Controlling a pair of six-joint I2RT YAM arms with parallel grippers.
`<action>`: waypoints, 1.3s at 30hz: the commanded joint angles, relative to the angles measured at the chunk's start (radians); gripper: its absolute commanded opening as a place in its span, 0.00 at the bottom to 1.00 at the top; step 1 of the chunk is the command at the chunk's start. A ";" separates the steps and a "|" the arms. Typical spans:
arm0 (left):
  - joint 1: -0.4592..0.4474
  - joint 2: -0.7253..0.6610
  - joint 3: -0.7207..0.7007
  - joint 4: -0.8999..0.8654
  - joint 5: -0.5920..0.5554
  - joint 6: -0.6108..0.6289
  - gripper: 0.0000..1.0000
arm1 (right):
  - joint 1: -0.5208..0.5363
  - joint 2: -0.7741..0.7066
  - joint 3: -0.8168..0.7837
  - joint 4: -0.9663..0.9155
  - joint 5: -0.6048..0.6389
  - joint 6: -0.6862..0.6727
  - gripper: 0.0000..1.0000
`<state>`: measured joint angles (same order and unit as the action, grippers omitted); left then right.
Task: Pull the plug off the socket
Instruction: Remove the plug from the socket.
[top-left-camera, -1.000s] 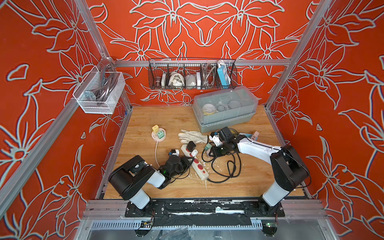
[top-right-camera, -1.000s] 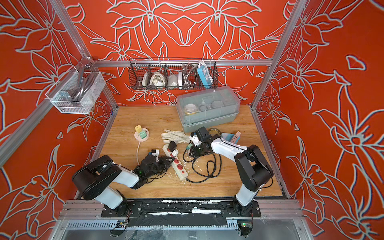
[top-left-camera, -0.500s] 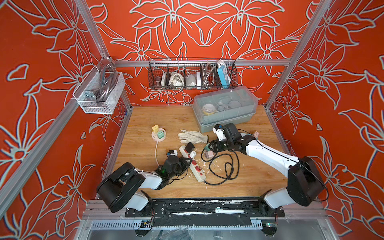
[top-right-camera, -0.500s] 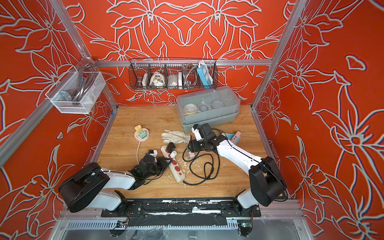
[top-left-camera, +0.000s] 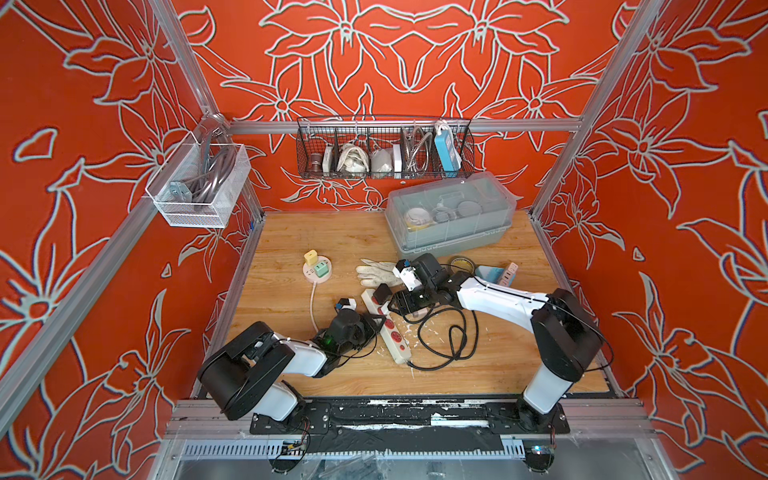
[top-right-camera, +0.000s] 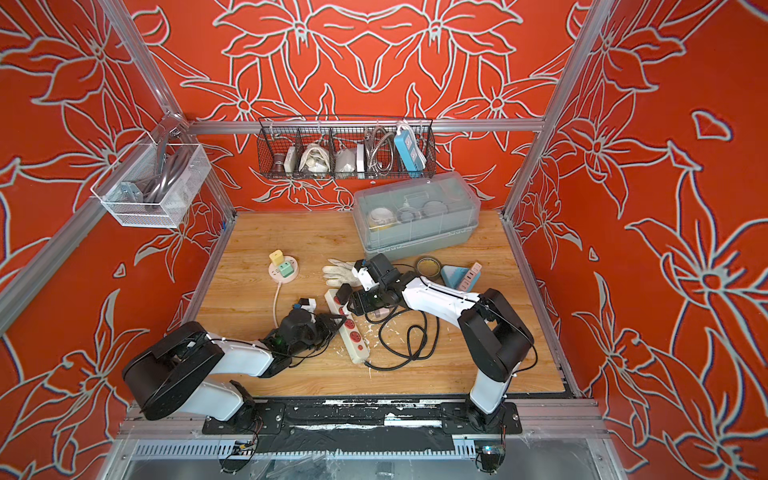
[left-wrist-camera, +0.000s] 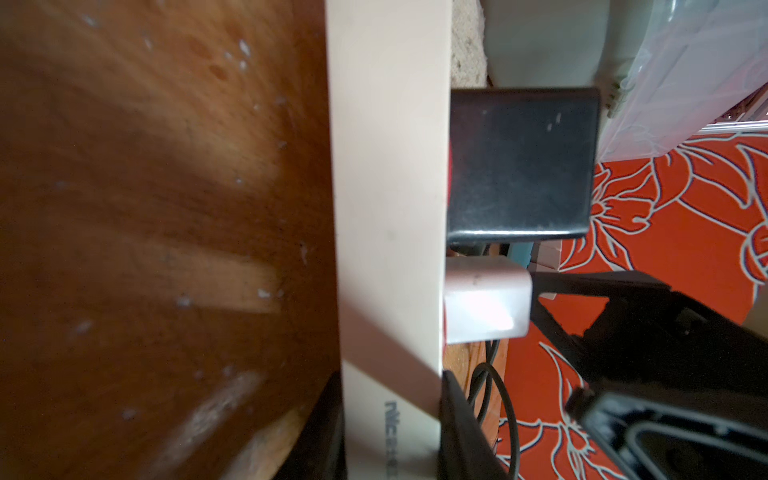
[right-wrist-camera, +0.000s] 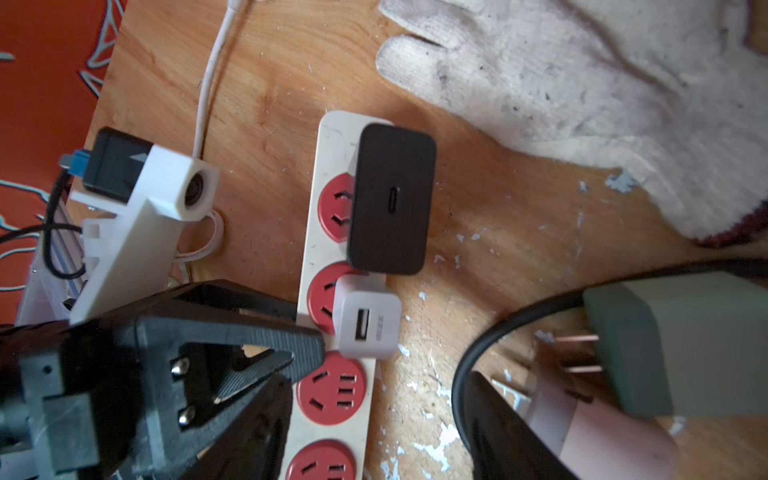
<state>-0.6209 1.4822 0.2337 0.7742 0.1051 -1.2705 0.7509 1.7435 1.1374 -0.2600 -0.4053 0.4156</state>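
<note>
- The left gripper (left-wrist-camera: 390, 424) is clamping tight onto the strip (left-wrist-camera: 386, 208), with one finger against each face of its long edge.
- In both top views that gripper (top-left-camera: 380, 322) (top-right-camera: 338, 322) is reaching the strip (top-left-camera: 392, 336) (top-right-camera: 353, 336) from the side where the left arm is lying.
- The right gripper (right-wrist-camera: 378, 395) is hanging over the strip (right-wrist-camera: 309, 257) with its jaws standing well apart and holding nothing. Red sockets are showing between its two blurred fingers (right-wrist-camera: 498, 432).
- The plug (right-wrist-camera: 673, 345), grey-green, is sitting off the strip, just beside it on the side away from the left gripper (right-wrist-camera: 299, 357). Its copper prongs are showing bare and pointing toward the strip.
- Whether the plug is resting on the table I cannot tell, and in the top views the right gripper (top-left-camera: 397, 306) is hiding it.
- A black cable (top-left-camera: 451, 345) is running from the strip's end away from the chargers and looping on the table beside the strip.
- A black charger (right-wrist-camera: 390, 199) is sitting in the strip's end socket, and a white charger (right-wrist-camera: 368, 324) is sitting in the next one, touching the left gripper's fingertip.
- A glove (right-wrist-camera: 582, 104) is lying just past the strip's charger end.
</note>
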 joint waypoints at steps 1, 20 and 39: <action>-0.001 0.072 -0.056 -0.323 -0.077 0.080 0.00 | 0.008 0.051 0.046 0.016 -0.030 0.021 0.64; -0.008 0.101 -0.070 -0.468 -0.202 0.030 0.00 | -0.012 0.070 0.202 -0.115 -0.081 -0.081 0.00; -0.009 0.257 -0.047 -0.442 -0.207 0.000 0.00 | -0.054 -0.057 0.003 0.097 -0.096 -0.144 0.00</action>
<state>-0.6514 1.6070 0.2832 0.8581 0.0528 -1.2911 0.7017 1.8412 1.1709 -0.2405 -0.5072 0.3878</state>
